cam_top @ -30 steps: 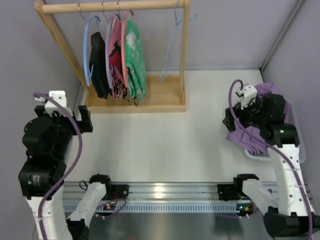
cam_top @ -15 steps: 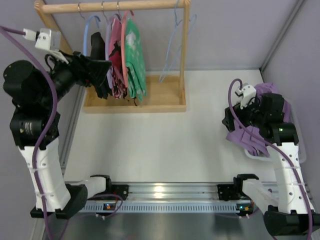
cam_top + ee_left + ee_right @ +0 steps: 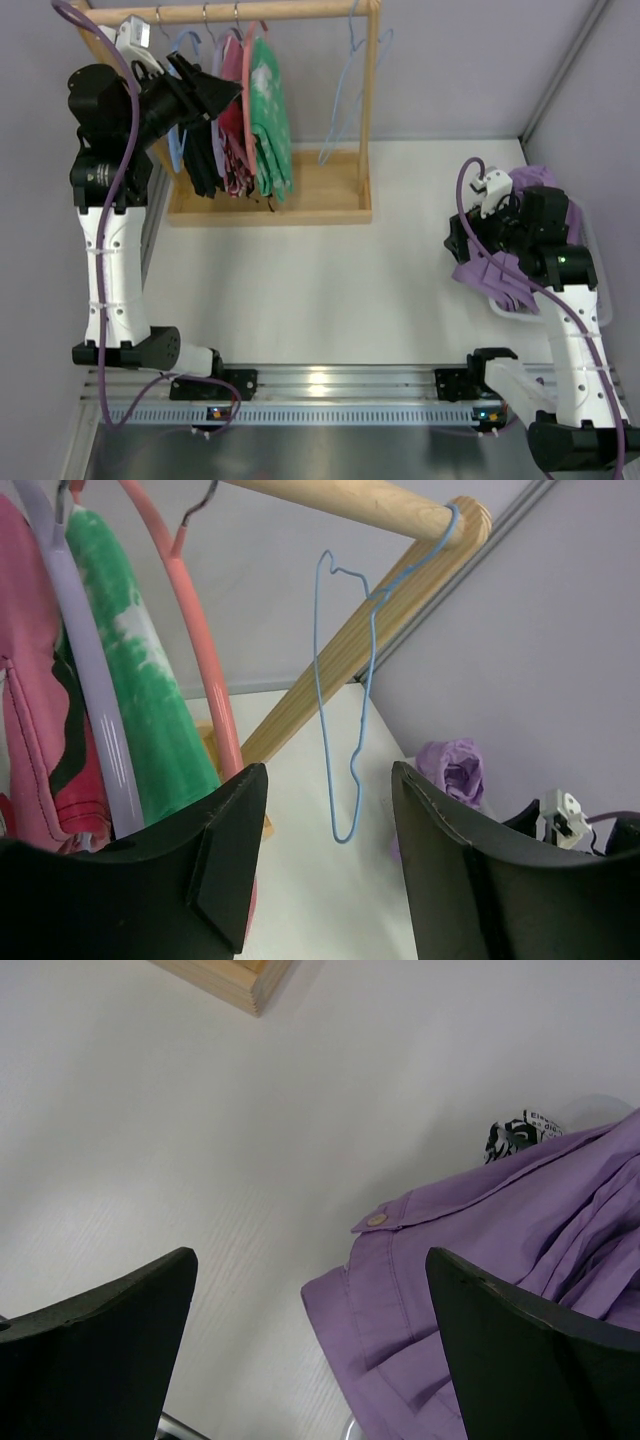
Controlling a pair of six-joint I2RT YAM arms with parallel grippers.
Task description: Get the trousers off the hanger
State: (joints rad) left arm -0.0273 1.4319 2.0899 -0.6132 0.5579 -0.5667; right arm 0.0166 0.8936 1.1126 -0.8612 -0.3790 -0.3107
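The green trousers point(image 3: 270, 110) hang on the salmon-pink hanger point(image 3: 248, 85) from the wooden rail point(image 3: 290, 10), rightmost of the clothed hangers. My left gripper point(image 3: 215, 95) is open and empty, raised to rail height just in front of the hung garments. In the left wrist view the trousers point(image 3: 140, 690) and the salmon hanger point(image 3: 205, 650) sit left of the open left gripper point(image 3: 328, 780), the hanger's arm passing by the left finger. My right gripper point(image 3: 465, 245) is open and empty, low over the table's right side point(image 3: 310, 1260).
A lilac hanger point(image 3: 95, 690) with a pink-and-black garment point(image 3: 25, 720) and a light blue hanger with dark clothes point(image 3: 195, 140) hang left of the trousers. An empty blue wire hanger point(image 3: 345, 700) hangs right. Purple cloth point(image 3: 500, 1250) lies in a tray point(image 3: 600, 300) under the right arm.
My left arm has swung up from well above the table's left side to rail height, bringing the open gripper to the hung garments. The right arm has not moved.
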